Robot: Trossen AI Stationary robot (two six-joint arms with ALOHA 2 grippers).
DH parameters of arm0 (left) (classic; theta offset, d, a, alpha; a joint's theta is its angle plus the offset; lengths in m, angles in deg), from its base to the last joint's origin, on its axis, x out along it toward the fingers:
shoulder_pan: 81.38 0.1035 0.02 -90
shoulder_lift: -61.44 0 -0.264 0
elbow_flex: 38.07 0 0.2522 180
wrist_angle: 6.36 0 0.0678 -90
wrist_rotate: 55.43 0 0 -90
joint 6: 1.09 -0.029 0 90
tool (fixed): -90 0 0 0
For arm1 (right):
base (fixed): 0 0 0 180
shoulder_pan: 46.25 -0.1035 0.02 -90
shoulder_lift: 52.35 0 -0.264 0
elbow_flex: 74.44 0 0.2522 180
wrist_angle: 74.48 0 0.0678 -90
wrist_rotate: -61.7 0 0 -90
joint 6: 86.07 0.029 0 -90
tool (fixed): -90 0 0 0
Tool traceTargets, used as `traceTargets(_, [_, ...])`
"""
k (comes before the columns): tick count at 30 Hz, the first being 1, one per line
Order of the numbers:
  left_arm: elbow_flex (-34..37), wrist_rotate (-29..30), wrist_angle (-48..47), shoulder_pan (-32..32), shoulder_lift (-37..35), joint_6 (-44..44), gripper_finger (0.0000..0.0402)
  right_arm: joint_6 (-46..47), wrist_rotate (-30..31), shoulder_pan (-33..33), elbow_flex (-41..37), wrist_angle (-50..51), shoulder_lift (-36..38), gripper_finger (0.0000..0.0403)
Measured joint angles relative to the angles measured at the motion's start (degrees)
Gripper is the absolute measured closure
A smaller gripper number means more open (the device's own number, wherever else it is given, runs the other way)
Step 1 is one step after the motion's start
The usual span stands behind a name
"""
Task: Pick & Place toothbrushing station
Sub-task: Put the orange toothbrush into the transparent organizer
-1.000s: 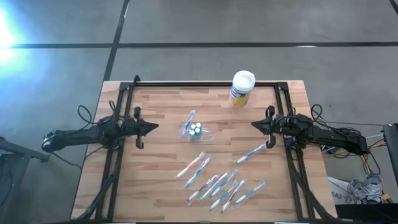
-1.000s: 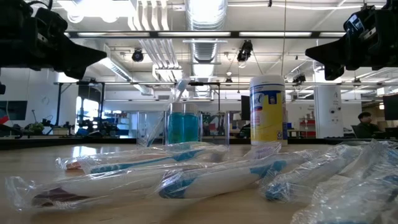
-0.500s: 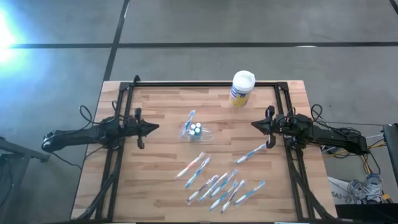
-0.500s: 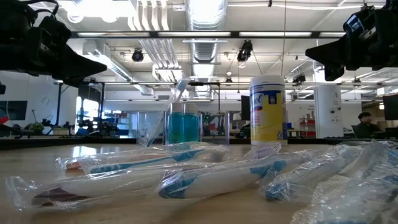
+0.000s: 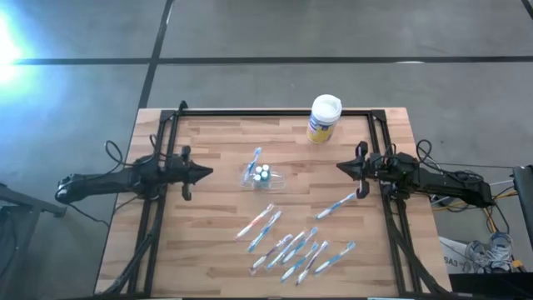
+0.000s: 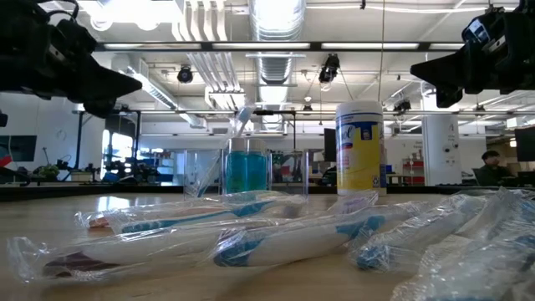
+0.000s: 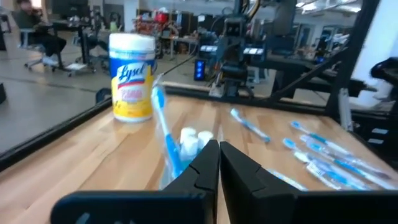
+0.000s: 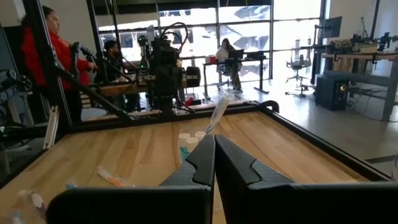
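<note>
— Left gripper [image 5: 205, 172] hangs at the table's left edge, fingers pressed together on nothing; against the earlier frame it has dipped a touch in the low view, barely shifting from above.

— And the right gripper [image 5: 342, 167]?

— Closed too, empty, unmoved at the right edge.

— So the task?

— Hardly begun, I'd judge — the clear holder [image 5: 260, 175] stands mid-table between both arms with one brush upright in it, while the wrapped toothbrushes [image 5: 287, 243] lie scattered nearer the front, exactly where they lay before.

One camera looked straight down on the surface [image 5: 216, 142], one sat low beside the toothbrushes [image 6: 251, 230], both sharing the canister [image 5: 324, 118].
</note>
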Motion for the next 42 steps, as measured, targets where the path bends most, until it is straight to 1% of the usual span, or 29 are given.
traceTargets(3, [-0.44,-1.11,1.31,0.0,0.35,-0.39,0.0396,-0.33,-0.01,0.0,0.0,0.0,0.0,0.0394])
traceTargets(12, [-0.57,-1.45,4.3,0.0,2.17,-2.08,0.0398,-0.24,0.01,0.0,0.0,0.02,0.0,0.0394])
traceTargets(15, [-0.68,-3.27,8.47,-0.11,3.5,-2.53,0.0397,-0.3,0.01,0.0,0.0,0.02,0.0,0.0394])
traceTargets(18, [-4.05,-3.66,10.67,-0.68,6.84,-1.96,0.0399,-0.32,0.01,0.0,0.0,0.02,0.01,0.0394])
traceTargets(21, [-10.42,-3.66,11.12,-2.0,13.69,-1.86,0.0399,-0.34,-0.01,0.0,0.0,-0.03,0.02,0.0394])
traceTargets(27, [-24.96,-3.69,10.11,-5.01,32.77,-4.53,0.0397,-0.34,-0.01,0.01,0.0,-0.25,0.04,0.0394])
traceTargets(30, [-30.97,-3.69,7.59,-5.66,40.52,-4.13,0.0391,-0.27,-0.01,0.0,0.0,-0.55,0.02,0.0394])
traceTargets(33, [-35.06,-3.63,3.09,-6.73,48.17,-0.1,0.0389,-0.23,-0.01,0.0,0.0,-0.55,0.02,0.0394])
traceTargets(36, [-39.58,-3.67,0.38,-9.12,55.11,1.65,0.0395,-0.17,-0.01,0.0,0.0,-0.49,-0.01,0.0394])
traceTargets(38, [-41.85,-3.52,-3.93,-11.33,59.92,1.7,0.0398,-0.17,-0.01,0.0,0.0,-0.23,-0.02,0.0394])
traceTargets(40, [-44.29,-1.76,-7.12,-13.83,64.34,1.89,0.0397,-0.02,-0.01,0.02,0.0,-0.02,-0.06,0.0394])
traceTargets(42, [-47.24,2.38,-10.26,-16.14,67.55,3.24,0.039,0.71,-0.01,0.0,0.0,-0.04,-0.18,0.0394])
